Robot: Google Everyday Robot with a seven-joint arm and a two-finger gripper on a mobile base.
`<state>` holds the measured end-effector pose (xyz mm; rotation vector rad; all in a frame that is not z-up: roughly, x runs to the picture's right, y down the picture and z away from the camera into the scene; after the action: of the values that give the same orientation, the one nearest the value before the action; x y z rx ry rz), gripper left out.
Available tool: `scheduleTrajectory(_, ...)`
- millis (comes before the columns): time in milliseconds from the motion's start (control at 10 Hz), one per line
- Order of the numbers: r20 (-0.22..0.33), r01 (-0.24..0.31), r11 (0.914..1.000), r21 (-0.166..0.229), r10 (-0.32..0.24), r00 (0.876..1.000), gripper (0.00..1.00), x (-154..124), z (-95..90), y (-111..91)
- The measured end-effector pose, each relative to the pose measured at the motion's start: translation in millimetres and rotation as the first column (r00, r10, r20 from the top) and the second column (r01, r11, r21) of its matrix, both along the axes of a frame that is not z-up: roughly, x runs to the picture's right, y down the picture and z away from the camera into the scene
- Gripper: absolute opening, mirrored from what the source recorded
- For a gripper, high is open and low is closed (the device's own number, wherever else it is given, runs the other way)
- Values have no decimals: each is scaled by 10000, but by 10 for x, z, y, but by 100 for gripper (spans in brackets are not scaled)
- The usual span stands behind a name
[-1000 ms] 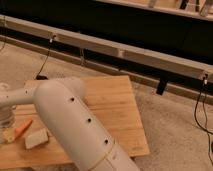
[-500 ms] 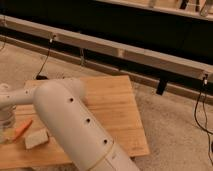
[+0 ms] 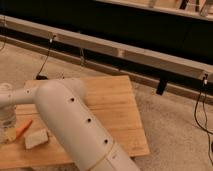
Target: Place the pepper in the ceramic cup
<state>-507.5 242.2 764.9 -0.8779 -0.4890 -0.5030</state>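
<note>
A light wooden table (image 3: 117,102) stands on a speckled grey-beige floor (image 3: 172,125). Beyond the table's far edge, a long pale ledge (image 3: 125,52) runs beneath a dark wall (image 3: 120,22). Black cables (image 3: 46,60) hang from the ledge to the floor. The light is warm and dim.

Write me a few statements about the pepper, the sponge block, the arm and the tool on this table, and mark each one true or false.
1. The pepper lies on the wooden table. True.
2. The sponge block rests on top of the pepper. False: it lies on the table beside the pepper, on the side nearer the arm.
3. The tool is at the left edge of the view, close to the pepper. True.
4. The robot's arm stays clear of the table. False: it reaches across the table in the foreground, toward the left edge.
5. The pepper is dark green all over. False: it is orange-red.
</note>
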Motion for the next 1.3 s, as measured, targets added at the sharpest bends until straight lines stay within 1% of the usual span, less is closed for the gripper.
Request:
scheduleTrajectory(600,-124,243,9996,-161,-245,9996,70,25,26,53)
scheduleTrajectory(800,-222,281,9994,-192,-286,9993,70,30,38,75)
scheduleTrajectory(1100,-234,320,9992,-241,-326,9992,70,2,38,107)
scheduleTrajectory(1200,-254,344,9991,-265,-350,9991,65,-1,43,121)
scheduleTrajectory(1300,-275,346,9990,-283,-354,9990,58,-3,47,130)
